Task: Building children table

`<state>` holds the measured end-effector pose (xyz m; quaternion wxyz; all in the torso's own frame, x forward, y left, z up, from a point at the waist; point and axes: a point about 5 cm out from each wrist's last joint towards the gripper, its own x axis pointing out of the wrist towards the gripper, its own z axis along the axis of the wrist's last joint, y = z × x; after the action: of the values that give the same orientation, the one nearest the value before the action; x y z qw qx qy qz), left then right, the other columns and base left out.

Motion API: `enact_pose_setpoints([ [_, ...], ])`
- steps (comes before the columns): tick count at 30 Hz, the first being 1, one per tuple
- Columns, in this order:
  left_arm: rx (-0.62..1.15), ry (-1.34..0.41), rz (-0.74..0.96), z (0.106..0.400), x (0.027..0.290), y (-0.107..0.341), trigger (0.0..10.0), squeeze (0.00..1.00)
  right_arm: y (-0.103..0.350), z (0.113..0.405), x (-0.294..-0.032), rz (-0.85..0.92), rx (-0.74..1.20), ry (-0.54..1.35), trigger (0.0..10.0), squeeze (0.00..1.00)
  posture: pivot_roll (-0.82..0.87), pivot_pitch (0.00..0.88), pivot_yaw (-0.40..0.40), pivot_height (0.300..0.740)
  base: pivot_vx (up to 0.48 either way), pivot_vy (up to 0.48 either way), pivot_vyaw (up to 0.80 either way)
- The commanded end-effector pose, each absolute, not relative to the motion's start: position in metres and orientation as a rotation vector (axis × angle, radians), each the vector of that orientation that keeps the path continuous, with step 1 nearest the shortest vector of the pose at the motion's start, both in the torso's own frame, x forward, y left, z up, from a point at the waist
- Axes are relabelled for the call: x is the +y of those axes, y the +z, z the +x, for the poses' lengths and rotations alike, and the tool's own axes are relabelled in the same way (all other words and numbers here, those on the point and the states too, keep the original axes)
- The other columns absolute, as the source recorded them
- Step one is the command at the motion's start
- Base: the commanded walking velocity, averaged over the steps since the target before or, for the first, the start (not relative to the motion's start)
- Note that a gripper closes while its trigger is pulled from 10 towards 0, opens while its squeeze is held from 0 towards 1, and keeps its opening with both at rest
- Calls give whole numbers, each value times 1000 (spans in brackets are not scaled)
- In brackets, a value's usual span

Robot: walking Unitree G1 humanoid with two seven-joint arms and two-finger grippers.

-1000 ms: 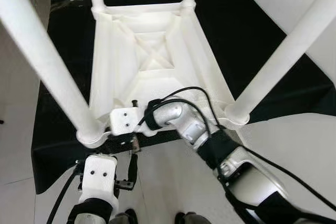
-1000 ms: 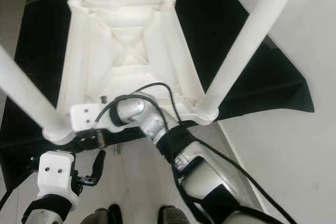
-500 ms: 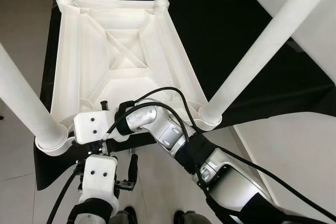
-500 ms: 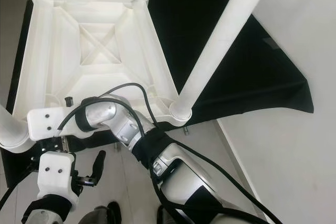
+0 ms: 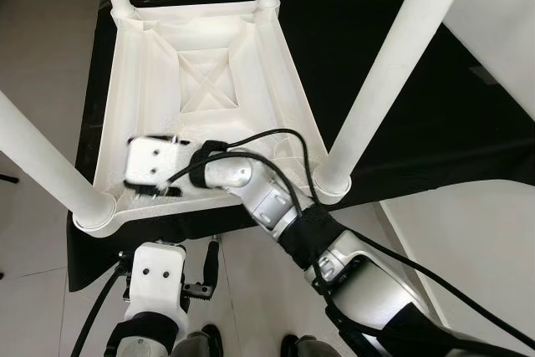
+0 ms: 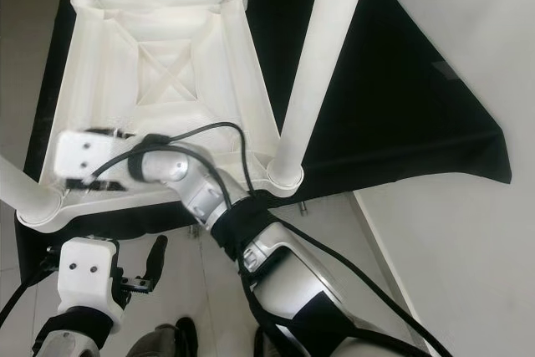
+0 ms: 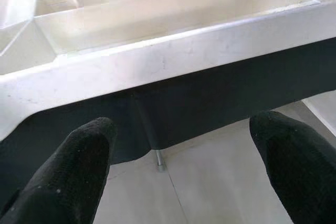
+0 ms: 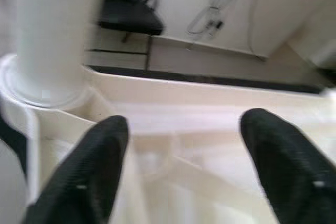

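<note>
Table (image 5: 205,81), white plastic kids' one, lies upside down on a black cloth (image 5: 401,123) draped over a raised work table, ribbed underside up w/ an X brace in the middle. Four round white legs (image 5: 389,64) stick up from the corners; the two near ones rise past the camera, the two far ones are thinner in view.

Right gripper (image 8: 181,171) reaches across the robot's front, over the near edge and into the hollow underside, close to the near-left corner leg. It looks blurred in the head views. In its wrist view the jaws stand wide apart w/ nothing between them, just the table's ribs below and a leg socket to one side. Black cables loop along the right arm (image 5: 276,206).

Left gripper (image 7: 184,182) sits low, just outside the table's near rim, above the floor tiles. Its jaws are spread wide too, holding nothing; the rim and the cloth edge under it run across in front of the fingers (image 7: 68,182). A metal leg of the work table shows below the cloth.
</note>
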<state>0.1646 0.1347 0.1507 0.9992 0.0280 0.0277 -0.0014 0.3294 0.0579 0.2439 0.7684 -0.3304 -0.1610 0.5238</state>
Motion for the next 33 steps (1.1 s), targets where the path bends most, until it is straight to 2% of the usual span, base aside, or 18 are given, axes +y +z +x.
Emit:
enact_pose_setpoints([
  [1,90,-9,58,164,136,144,10000,0,244,327,42,-576,-320,1169,10000,855,-28,253,-51,740,0,0,0],
  [2,90,-9,58,164,136,144,10000,0,244,327,42,-576,-320,1169,10000,855,-28,253,-51,740,0,0,0],
  [3,86,-18,62,164,136,144,10000,0,243,328,31,-488,-305,1170,10000,55,-28,253,-51,740,0,0,0],
  [4,80,-28,66,166,136,144,10000,0,243,329,21,-402,-303,1146,10000,0,-35,244,-51,740,0,0,0],
  [5,80,-28,66,166,136,144,10000,0,243,329,21,-402,-303,1146,10000,0,-35,244,-51,740,0,0,0],
  [6,70,-39,68,167,137,145,10000,0,239,330,4,-295,-306,1066,10000,0,-36,238,-49,740,0,0,0],
  [7,70,-39,68,167,137,145,10000,0,239,330,4,-295,-306,1066,10000,0,-36,238,-49,740,0,0,0],
  [8,61,-46,74,169,138,146,10000,0,234,331,-9,-231,-298,1002,10000,0,-39,234,-48,740,0,0,0],
  [10,61,-46,74,169,138,146,10000,0,234,331,-9,-231,-298,1002,10000,0,-39,234,-48,740,0,0,0],
  [13,43,-54,85,171,140,148,10000,0,222,329,-35,-146,-270,901,10000,0,-43,220,-45,740,0,0,0],
  [14,39,-53,102,171,141,148,10000,0,213,323,-48,-64,-235,915,10000,0,-49,207,-36,740,0,0,0],
  [16,39,-53,102,171,141,148,10000,0,213,323,-48,-64,-235,915,10000,0,-49,207,-36,740,0,0,0],
  [17,36,-49,100,171,142,148,10000,0,207,317,-59,6,-214,914,10000,0,-49,204,-36,740,0,0,0],
  [18,36,-49,100,171,142,148,10000,0,207,317,-59,6,-214,914,10000,0,-49,204,-36,740,0,0,0],
  [21,45,-112,61,166,140,148,10000,0,188,307,-86,67,-155,849,10000,0,-42,179,-17,740,0,0,0],
  [25,53,-140,50,164,138,147,10000,0,184,304,-91,77,-140,839,10000,0,-42,179,-17,740,0,0,0],
  [30,84,-326,25,155,123,141,10000,0,171,281,-105,113,-83,841,10000,0,-50,156,1,740,0,0,800],
  [33,82,-353,22,156,121,140,10000,0,168,273,-109,130,-62,857,10000,0,-51,150,3,740,0,0,800],
])
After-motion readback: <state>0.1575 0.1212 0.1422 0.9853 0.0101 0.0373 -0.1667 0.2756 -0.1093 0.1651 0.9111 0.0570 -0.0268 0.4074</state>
